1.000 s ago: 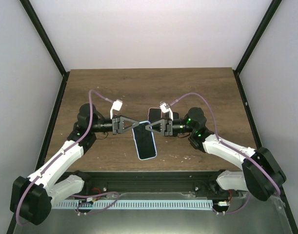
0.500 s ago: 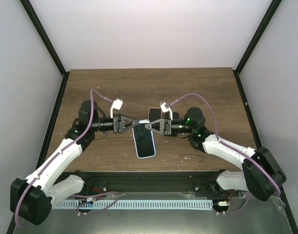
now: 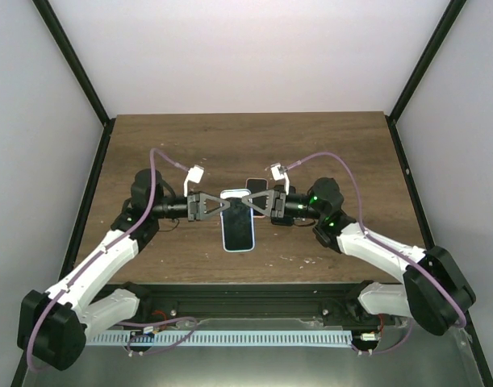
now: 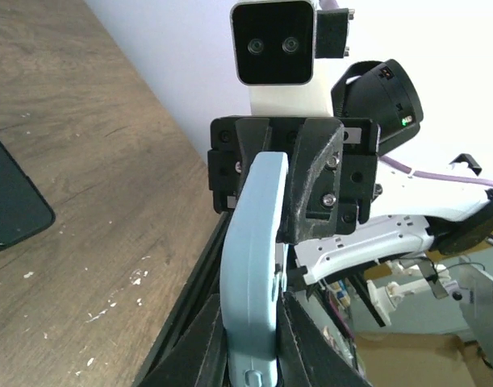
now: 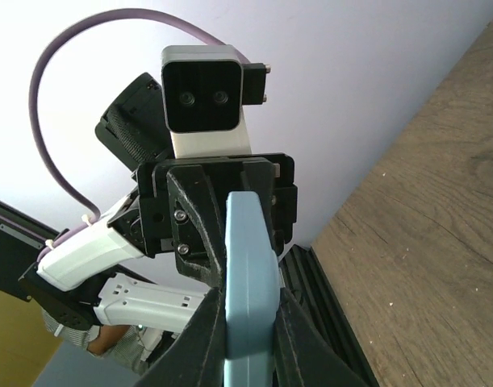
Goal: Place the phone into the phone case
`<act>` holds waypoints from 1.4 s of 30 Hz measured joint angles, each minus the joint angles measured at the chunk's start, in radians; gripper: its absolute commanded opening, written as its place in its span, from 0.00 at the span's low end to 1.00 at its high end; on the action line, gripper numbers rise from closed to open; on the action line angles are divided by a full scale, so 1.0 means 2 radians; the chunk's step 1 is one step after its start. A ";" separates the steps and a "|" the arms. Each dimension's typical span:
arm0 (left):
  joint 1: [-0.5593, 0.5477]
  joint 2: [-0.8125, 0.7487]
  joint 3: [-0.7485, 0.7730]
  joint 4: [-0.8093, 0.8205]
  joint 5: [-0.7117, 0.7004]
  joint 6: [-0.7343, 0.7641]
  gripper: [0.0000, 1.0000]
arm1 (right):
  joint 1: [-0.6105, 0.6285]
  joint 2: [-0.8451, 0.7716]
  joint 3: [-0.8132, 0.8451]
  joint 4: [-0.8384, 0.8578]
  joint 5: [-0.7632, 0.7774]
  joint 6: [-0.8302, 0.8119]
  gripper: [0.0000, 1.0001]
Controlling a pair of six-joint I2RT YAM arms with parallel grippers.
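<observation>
Left claw: The left claw [image 3: 219, 205] is pinched on the left long edge of the case [image 3: 238, 219]. Its two fingers are close together with the blue rim between them.
Right claw: The right claw [image 3: 252, 204] is pinched on the right long edge of the same case, right across from the left one. It is narrow too.
Case: It is light blue with a dark face and hangs between the two claws, with most of it sticking out toward the arms' bases. It looks lifted off the wood. From each wrist you only see its thin blue edge.
Job now: I think the claws are getting the case ready so the phone can go in.
How to do it well: Hold the case level, with both claws at the same height. Do not squeeze hard, because the soft rim could bend. Do not pull the two sides apart. One claw will have to let go to fetch the phone, so set the case down flat first, open side up.
Watch out: I cannot tell which side of the case is the open one.
Phone: The dark phone [image 3: 255, 185] lies flat on the table just behind the case, on the far side. The right claw hides part of it. It is not in the case yet.
Table: The table [image 3: 327, 145] is brown wood with a few small pale specks near the front.
Room: Plain white walls [image 3: 246, 56] stand around the table, with black posts [image 3: 73, 60] in the corners.
</observation>
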 measured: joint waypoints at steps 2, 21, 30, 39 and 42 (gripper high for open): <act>0.000 0.002 -0.001 0.007 0.008 -0.005 0.08 | 0.000 0.000 0.000 0.000 0.000 -0.001 0.13; 0.003 0.017 0.000 0.003 0.045 0.015 0.03 | -0.004 -0.011 0.042 -0.108 -0.008 -0.047 0.01; 0.000 0.031 0.025 -0.036 0.031 0.053 0.04 | -0.005 -0.028 0.073 -0.205 0.025 -0.116 0.23; 0.000 0.038 0.030 -0.050 0.037 0.059 0.03 | -0.005 -0.038 0.073 -0.225 0.039 -0.128 0.11; 0.000 0.038 0.030 -0.049 0.040 0.059 0.03 | -0.005 -0.040 0.073 -0.231 0.040 -0.127 0.39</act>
